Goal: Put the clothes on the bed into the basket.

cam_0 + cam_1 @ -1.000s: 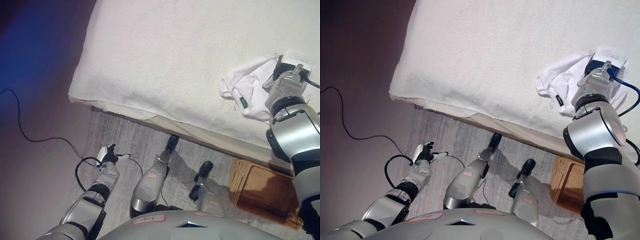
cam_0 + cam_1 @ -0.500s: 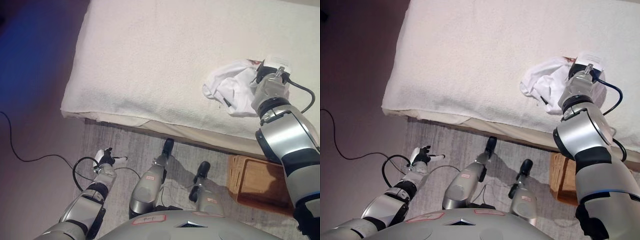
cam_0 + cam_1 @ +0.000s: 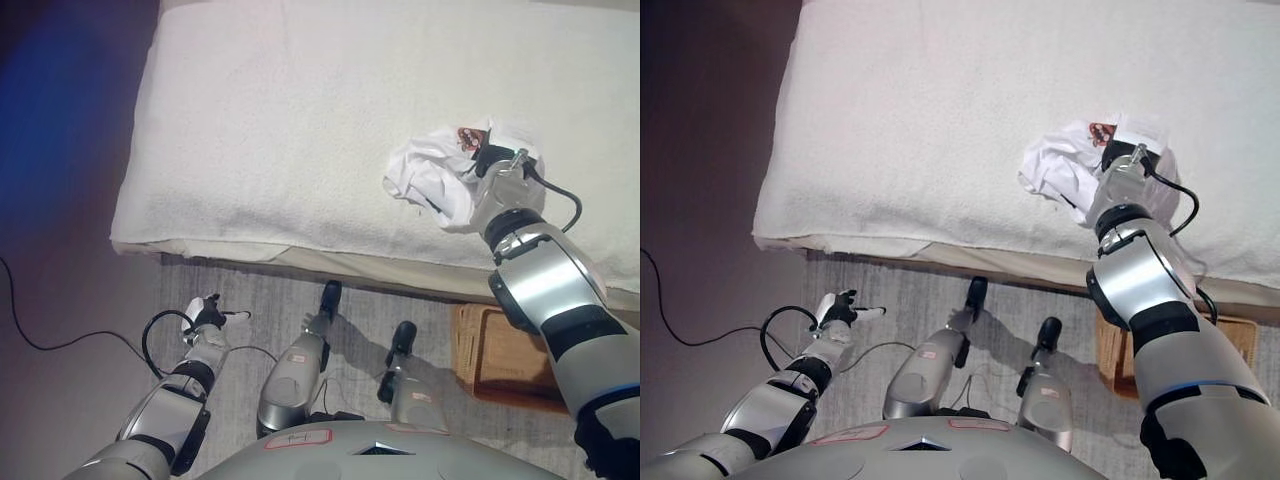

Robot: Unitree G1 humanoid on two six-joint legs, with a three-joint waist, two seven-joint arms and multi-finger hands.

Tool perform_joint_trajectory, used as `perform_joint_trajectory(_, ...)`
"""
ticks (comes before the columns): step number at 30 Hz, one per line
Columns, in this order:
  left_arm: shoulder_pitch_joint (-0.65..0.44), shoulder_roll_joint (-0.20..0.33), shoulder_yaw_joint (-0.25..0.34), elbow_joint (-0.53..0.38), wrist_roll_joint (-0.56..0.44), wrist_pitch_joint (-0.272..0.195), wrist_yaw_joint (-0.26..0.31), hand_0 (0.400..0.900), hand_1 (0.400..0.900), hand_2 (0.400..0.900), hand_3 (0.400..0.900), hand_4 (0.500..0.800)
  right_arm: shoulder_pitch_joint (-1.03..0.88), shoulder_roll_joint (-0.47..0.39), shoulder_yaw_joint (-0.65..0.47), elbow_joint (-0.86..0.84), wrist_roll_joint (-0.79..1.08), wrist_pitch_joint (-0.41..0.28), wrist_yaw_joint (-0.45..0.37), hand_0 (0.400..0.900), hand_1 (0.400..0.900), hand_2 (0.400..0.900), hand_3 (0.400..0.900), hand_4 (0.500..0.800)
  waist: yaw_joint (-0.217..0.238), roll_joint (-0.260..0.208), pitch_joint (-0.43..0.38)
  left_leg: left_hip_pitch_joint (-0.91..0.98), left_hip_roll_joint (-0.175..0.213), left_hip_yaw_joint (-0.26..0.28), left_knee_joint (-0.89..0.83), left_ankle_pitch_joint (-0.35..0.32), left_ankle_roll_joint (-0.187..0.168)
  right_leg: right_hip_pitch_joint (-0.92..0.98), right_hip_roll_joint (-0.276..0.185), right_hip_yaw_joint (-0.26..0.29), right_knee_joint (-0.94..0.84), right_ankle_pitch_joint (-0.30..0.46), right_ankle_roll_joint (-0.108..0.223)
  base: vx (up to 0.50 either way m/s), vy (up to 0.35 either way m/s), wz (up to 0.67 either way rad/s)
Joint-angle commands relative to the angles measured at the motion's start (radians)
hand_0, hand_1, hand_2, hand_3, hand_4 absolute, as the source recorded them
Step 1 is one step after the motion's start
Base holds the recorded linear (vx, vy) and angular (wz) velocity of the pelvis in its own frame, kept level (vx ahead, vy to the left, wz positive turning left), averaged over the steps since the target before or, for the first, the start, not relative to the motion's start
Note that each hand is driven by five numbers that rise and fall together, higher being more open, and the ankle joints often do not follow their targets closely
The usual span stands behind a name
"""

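A crumpled white garment (image 3: 430,178) with a red print lies on the white bed (image 3: 300,120), near its front edge on the right. My right hand (image 3: 488,160) grips the garment's right side, and its fingers are hidden in the cloth. A brown wicker basket (image 3: 505,355) stands on the floor below the bed's edge, at the lower right, partly behind my right arm. My left hand (image 3: 205,315) hangs low over the floor at the lower left, open and empty, far from the bed.
A grey rug (image 3: 240,300) lies along the front of the bed. To the left of the bed is bare floor (image 3: 60,260). The rest of the bed's top carries nothing else.
The whole view has shifted as the camera moved. The garment is more bunched under my right hand and its red print now shows. My left hand stays low.
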Motion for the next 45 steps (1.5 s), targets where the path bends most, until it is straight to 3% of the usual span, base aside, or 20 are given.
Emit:
perform_joint_trajectory(1, -0.052, 0.032, 0.028, 0.112, 0.016, 0.018, 0.041, 0.9, 0.9, 0.9, 0.9, 0.8, 0.026, -0.048, 0.012, -0.004, 0.024, 0.02, -0.078, 0.4, 0.4, 0.4, 0.4, 0.5, -0.045, -0.018, -0.023, 0.067, 0.001, 0.073, -0.008, -0.107, 0.023, 0.006, 0.013, 0.061, 0.0, -0.016, -0.024, 0.03, -0.044, -0.15)
perform_joint_trajectory(12, -0.067, 0.027, 0.057, 0.133, 0.052, 0.044, 0.0, 0.9, 0.9, 0.9, 0.9, 0.8, 0.289, -0.116, -0.127, 0.017, 0.056, 0.009, -0.054, 0.4, 0.4, 0.4, 0.4, 0.5, -0.149, -0.075, -0.108, 0.228, 0.038, 0.139, -0.008, -0.165, 0.028, 0.127, 0.044, 0.117, 0.0, -0.05, -0.032, 0.02, -0.053, -0.25)
perform_joint_trajectory(18, -0.054, 0.041, 0.075, 0.139, 0.073, 0.052, -0.028, 0.9, 0.9, 0.9, 0.9, 0.8, 0.374, -0.179, -0.175, 0.033, 0.06, -0.001, -0.027, 0.4, 0.4, 0.4, 0.4, 0.5, -0.183, -0.083, -0.151, 0.293, 0.063, 0.186, -0.008, -0.181, 0.022, 0.163, 0.064, 0.158, 0.0, -0.054, -0.035, 0.01, -0.067, -0.29)
perform_joint_trajectory(36, -0.055, 0.076, 0.089, 0.141, 0.098, 0.062, -0.062, 0.9, 0.9, 0.9, 0.9, 0.8, 0.453, -0.32, -0.24, 0.104, 0.061, 0.011, -0.004, 0.4, 0.4, 0.4, 0.4, 0.5, -0.225, -0.036, -0.182, 0.328, 0.096, 0.214, -0.008, -0.167, -0.005, 0.192, 0.092, 0.167, 0.0, -0.064, -0.048, -0.02, -0.055, -0.05)
perform_joint_trajectory(37, -0.055, 0.076, 0.092, 0.135, 0.091, 0.057, -0.06, 0.9, 0.9, 0.9, 0.9, 0.8, 0.454, -0.324, -0.244, 0.095, 0.07, 0.008, -0.01, 0.9, 0.9, 0.9, 0.9, 0.8, -0.225, -0.032, -0.181, 0.328, 0.095, 0.214, -0.008, -0.166, -0.006, 0.191, 0.092, 0.168, 0.0, -0.063, -0.048, -0.02, -0.033, 0.01)
perform_joint_trajectory(45, -0.074, 0.063, 0.078, 0.138, 0.092, 0.063, -0.063, 0.9, 0.9, 0.9, 0.9, 0.8, 0.457, -0.276, -0.236, 0.109, 0.097, 0.003, 0.008, 0.9, 0.9, 0.9, 0.9, 0.8, -0.225, -0.015, -0.185, 0.332, 0.096, 0.208, -0.008, -0.164, -0.009, 0.2, 0.093, 0.16, 0.0, -0.068, -0.052, 0.0, -0.012, 0.01)
